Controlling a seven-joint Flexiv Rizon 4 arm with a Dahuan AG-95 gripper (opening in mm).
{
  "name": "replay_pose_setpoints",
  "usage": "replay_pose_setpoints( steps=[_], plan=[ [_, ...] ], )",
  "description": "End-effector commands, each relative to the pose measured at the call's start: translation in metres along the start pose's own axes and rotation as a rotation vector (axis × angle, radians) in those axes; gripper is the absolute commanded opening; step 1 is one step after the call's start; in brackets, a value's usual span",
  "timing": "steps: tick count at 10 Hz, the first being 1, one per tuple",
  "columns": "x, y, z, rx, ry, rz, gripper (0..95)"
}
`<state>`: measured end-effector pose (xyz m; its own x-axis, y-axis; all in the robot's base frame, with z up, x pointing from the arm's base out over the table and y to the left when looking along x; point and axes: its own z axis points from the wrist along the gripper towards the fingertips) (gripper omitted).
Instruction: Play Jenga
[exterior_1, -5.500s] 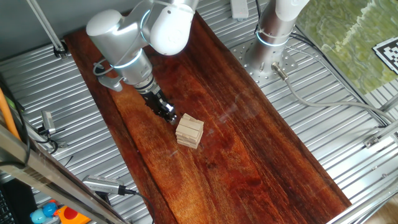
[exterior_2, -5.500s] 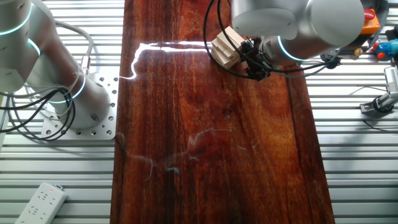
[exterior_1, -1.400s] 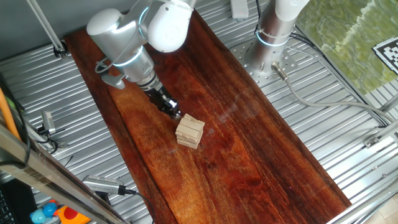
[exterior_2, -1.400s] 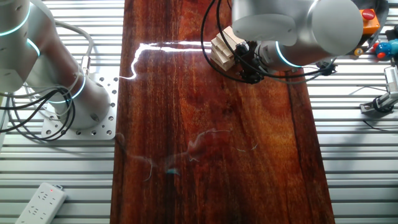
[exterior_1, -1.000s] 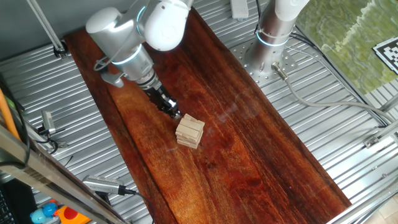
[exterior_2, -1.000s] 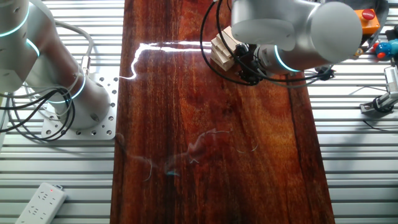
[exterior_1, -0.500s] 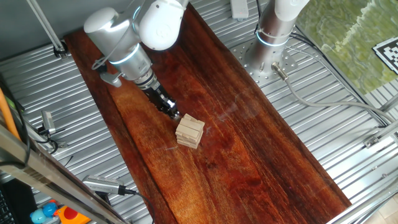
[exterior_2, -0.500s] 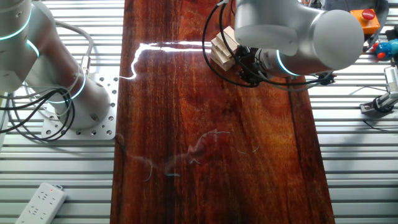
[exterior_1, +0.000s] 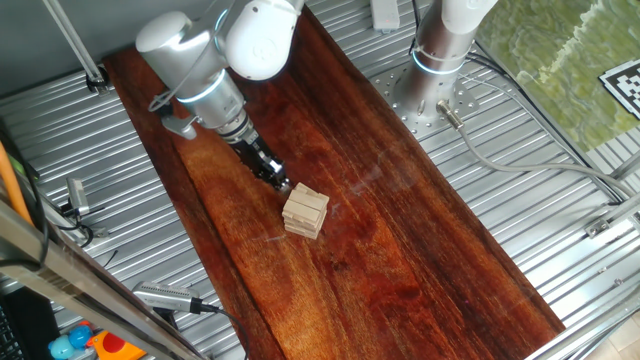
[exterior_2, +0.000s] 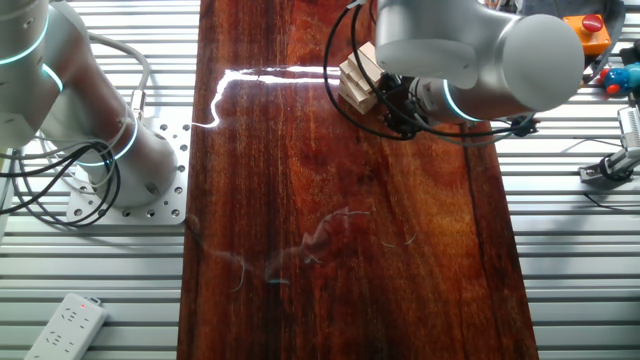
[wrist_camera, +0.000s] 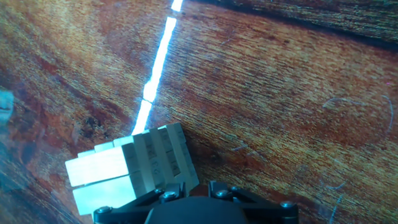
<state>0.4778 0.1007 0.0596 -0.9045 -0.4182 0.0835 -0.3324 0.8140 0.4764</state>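
Jenga (exterior_1: 305, 212): a small stack of pale wooden blocks in crossed layers, sitting upright on the dark wood board (exterior_1: 400, 250), towards that board's left edge as one fixed view frames it. In the other fixed view the stack (exterior_2: 358, 80) is showing near the board's (exterior_2: 340, 250) top end, partly hidden behind the arm's wrist. In the hand view the stack (wrist_camera: 134, 165) is lying at lower left, its top layer of parallel blocks facing the camera, a bright strip of reflected light running up the board (wrist_camera: 280, 93) from it.

Gripper (exterior_1: 281, 186): dark, two-fingered, slanting down from the silver arm (exterior_1: 205, 60) and sitting just beside the stack's upper-left face, level with its upper layers. Whether the tips are touching the blocks cannot be told. In the other fixed view the gripper (exterior_2: 385, 100) is lying just right of the stack, largely covered by cables and the wrist. In the hand view the gripper's two black fingers are showing along the bottom edge, with the stack off to their upper left. The fingers are slightly apart.

Second arm base (exterior_1: 440, 50): standing on the metal table (exterior_1: 560, 180), well apart from the stack.
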Motion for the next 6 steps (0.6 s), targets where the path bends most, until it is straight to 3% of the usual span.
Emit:
replay_pose_setpoints(
  steps=[1, 4, 6],
  plan=[
    [-0.0003, -0.0001, -0.0002, 0.002, 0.001, -0.003, 19.0],
    [-0.0007, -0.0003, -0.0008, 0.001, 0.001, -0.002, 19.0],
    [-0.0004, -0.0005, -0.0013, -0.02, -0.005, 0.003, 19.0]
  ],
)
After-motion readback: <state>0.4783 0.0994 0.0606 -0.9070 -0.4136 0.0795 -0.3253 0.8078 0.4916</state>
